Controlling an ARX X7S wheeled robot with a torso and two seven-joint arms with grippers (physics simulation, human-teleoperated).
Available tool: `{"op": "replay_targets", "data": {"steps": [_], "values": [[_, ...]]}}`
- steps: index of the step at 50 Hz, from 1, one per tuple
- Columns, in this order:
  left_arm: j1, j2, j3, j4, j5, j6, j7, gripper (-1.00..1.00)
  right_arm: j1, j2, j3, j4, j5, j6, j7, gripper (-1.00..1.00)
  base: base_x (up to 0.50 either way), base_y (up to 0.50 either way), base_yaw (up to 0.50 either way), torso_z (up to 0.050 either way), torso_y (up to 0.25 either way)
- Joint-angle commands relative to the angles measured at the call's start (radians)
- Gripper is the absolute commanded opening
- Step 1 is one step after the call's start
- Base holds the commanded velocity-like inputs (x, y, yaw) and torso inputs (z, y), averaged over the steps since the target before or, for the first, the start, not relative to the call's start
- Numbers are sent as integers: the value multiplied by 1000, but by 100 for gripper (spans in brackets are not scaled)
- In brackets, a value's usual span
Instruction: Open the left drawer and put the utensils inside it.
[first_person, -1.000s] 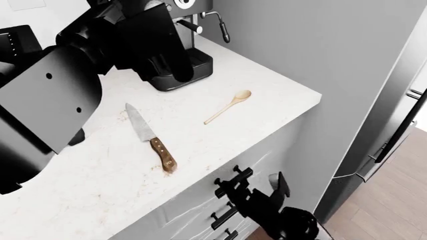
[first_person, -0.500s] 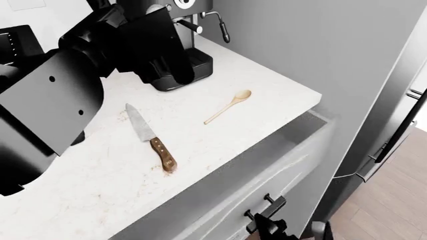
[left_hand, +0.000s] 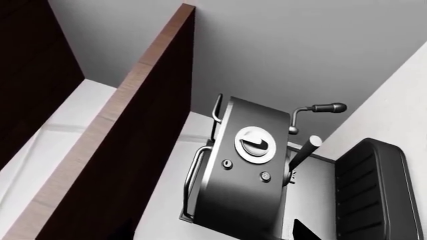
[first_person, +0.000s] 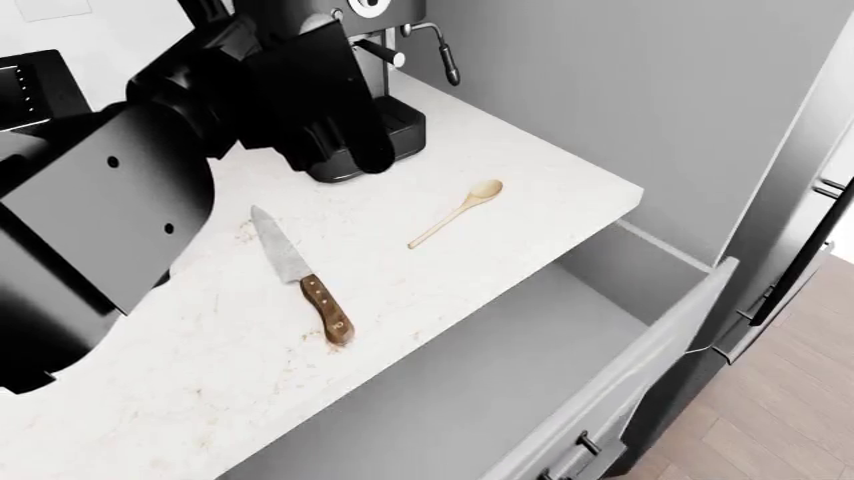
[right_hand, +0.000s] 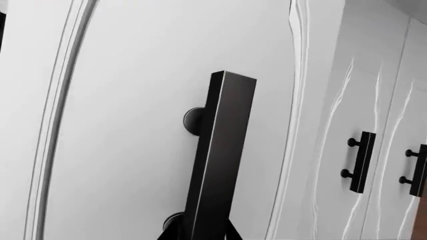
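The drawer (first_person: 534, 370) stands pulled out below the worktop (first_person: 534, 215), grey inside. On the worktop, the knife (first_person: 302, 277) lies left of the wooden spoon (first_person: 457, 213), both near the coffee machine (first_person: 367, 90)

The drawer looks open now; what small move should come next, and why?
Probably release the handle and bring a hand to the knife. The drawer is out with its grey inside bare, while knife and wooden spoon lie on the counter.
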Motion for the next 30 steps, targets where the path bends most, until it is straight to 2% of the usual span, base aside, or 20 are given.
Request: {"op": "replay_targets", "data": {"steps": [1, 18, 19, 23, 30], "values": [[6, 3, 3, -4, 2, 4, 1, 100, -39, 26, 74, -2, -67, -53, 39, -100, -2, -2, -4, 0, 0], [10, 5, 3, -8, 5, 5, 1, 100, -67, 25, 114, -21, -4, -116, 39, -100, -1, -3, -4, 0, 0], [10, 5, 3, -8, 5, 5, 2, 100, -76, 10, 143, -48, 9, -155, 20, 100, -2, -3, -4, 0, 0], [8, 5, -1, -12, 3, 5, 4, 100, -117, -34, 269, -127, 135, -273, 26, 100, 0, 0, 0, 0, 0], [5, 4, -2, -13, 4, 5, 7, 100, -180, -33, 303, -203, 268, -383, 69, 100, 0, 0, 0, 0, 0]]}}
